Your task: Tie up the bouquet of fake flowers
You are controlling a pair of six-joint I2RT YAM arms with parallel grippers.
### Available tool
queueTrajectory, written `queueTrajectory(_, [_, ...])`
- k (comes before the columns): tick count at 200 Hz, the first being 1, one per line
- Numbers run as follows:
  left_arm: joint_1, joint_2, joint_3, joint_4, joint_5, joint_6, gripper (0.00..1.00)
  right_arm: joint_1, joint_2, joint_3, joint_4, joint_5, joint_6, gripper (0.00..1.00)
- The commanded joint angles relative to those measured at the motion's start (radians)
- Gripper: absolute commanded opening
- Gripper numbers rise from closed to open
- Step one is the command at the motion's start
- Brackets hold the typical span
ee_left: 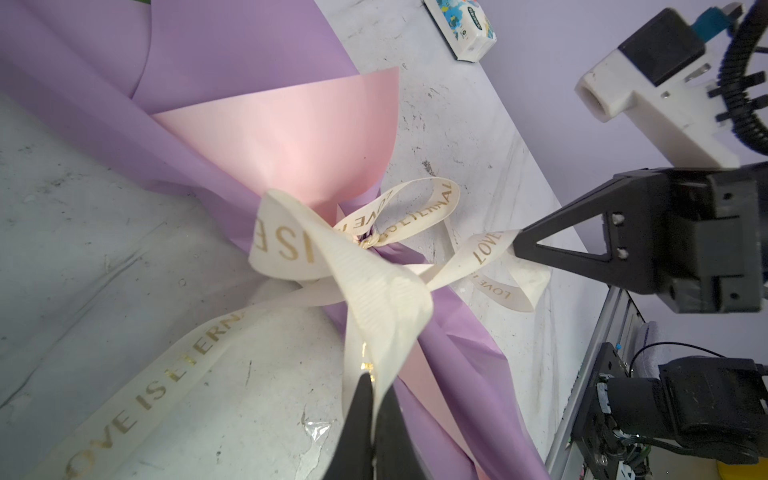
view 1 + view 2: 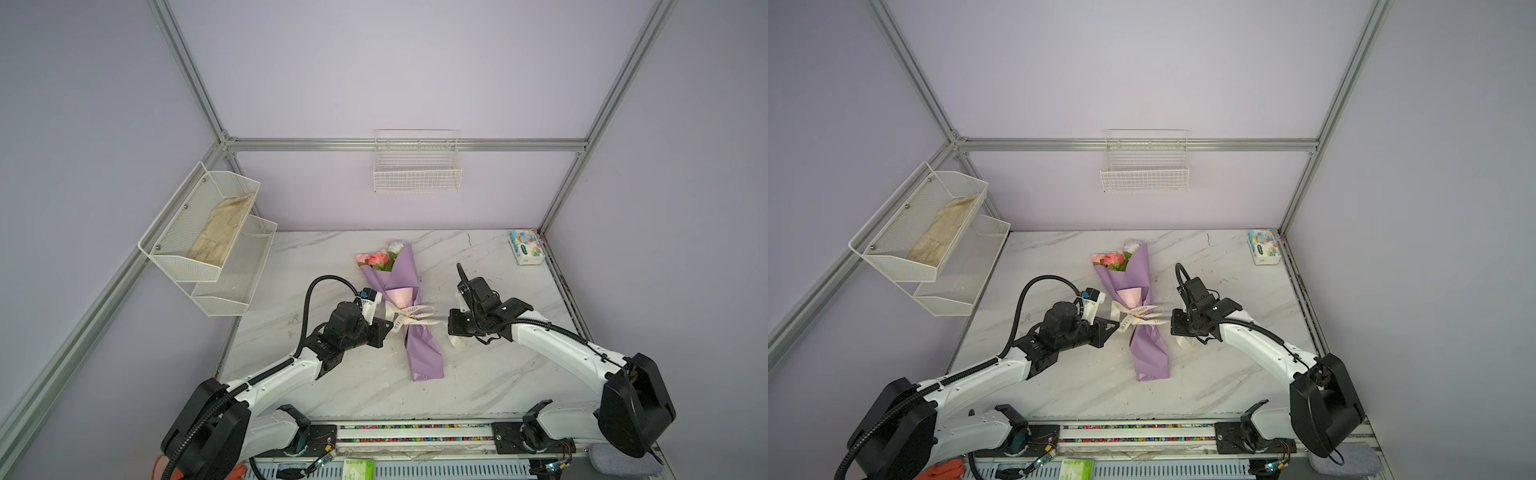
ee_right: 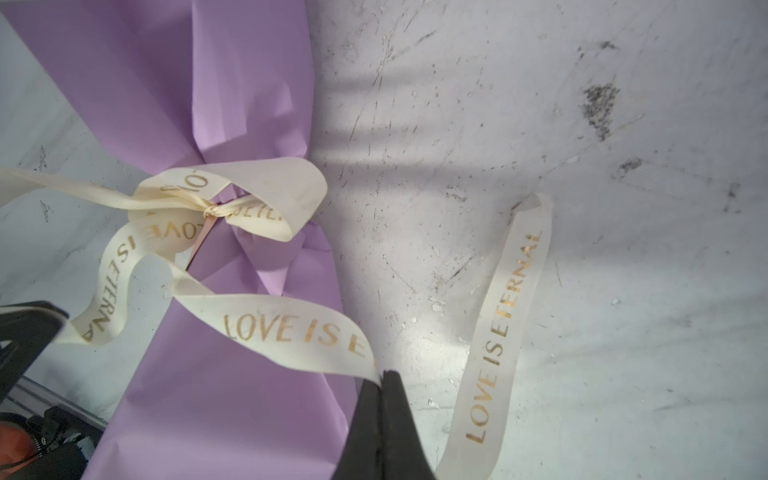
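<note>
The bouquet of fake flowers (image 2: 401, 286) (image 2: 1133, 286) lies mid-table in lilac and pink paper, pink and white blooms at its far end. A cream ribbon lettered in gold (image 1: 291, 245) (image 3: 291, 328) is knotted (image 1: 368, 241) (image 3: 212, 210) round its narrow waist. My left gripper (image 2: 390, 325) (image 2: 1116, 325) (image 1: 374, 378) sits just left of the waist, shut on a ribbon loop. Just right of the waist, my right gripper (image 2: 446, 320) (image 2: 1170, 321) (image 3: 382, 374) is shut on another stretch of ribbon. One loose tail (image 3: 511, 316) lies on the table beside it.
A tissue pack (image 2: 525, 247) (image 2: 1262, 247) sits in the table's far right corner. On the back wall hangs a wire basket (image 2: 417, 166). A two-tier mesh shelf (image 2: 208, 232) holding a cloth juts out at the left. The marble table (image 2: 332, 382) ends at a metal rail in front.
</note>
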Motion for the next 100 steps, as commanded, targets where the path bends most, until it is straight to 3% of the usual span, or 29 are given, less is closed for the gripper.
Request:
queueTrajectory(1, [0.009,0.001,-0.044,0.045,-0.021,-0.028,0.05,0.004,-0.013,0.028,-0.156,0.102,-0.006,0.00])
queueTrajectory(34, [0.008,-0.055,-0.089,0.047,-0.072,-0.054,0.00,0.004,-0.035,0.031,-0.145,0.179,0.023,0.00])
queueTrajectory(64, [0.008,-0.121,-0.099,-0.035,-0.131,-0.058,0.00,0.005,-0.005,0.048,-0.090,0.085,0.009,0.00])
queueTrajectory(100, [0.014,-0.192,-0.017,-0.283,-0.219,0.024,0.00,0.004,0.016,0.045,-0.066,0.055,-0.003,0.00])
